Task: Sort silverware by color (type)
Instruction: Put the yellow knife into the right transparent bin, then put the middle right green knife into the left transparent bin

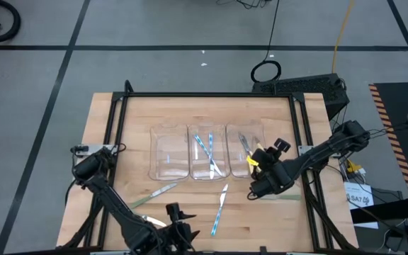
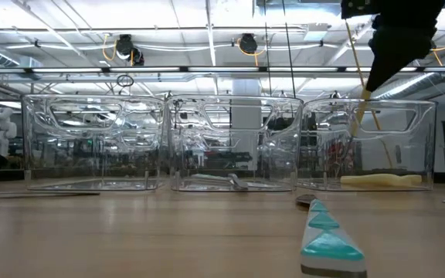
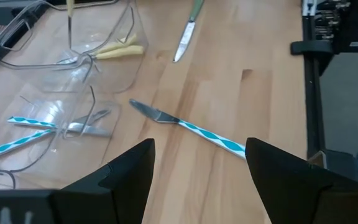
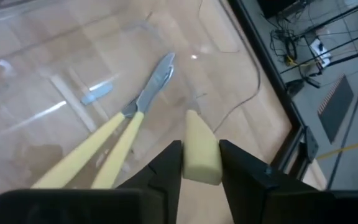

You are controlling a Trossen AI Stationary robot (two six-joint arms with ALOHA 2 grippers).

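Yellow-handled utensil (image 4: 199, 149), head hidden by pincer (image 4: 199, 163)

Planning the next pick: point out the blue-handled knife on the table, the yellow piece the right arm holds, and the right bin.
blue-handled knife (image 3: 194, 129): left wrist view, handle near blade.
yellow-handled piece (image 4: 199, 149): right wrist view, handle end between the end effector fingers.
right bin (image 2: 427, 147): low view, side wall.

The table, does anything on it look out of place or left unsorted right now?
Yes. A blue-handled knife and a green-handled knife lie loose on the table in front of the bins, not yet sorted. The right gripper holds a yellow-handled piece above the right bin. Nothing looks damaged.
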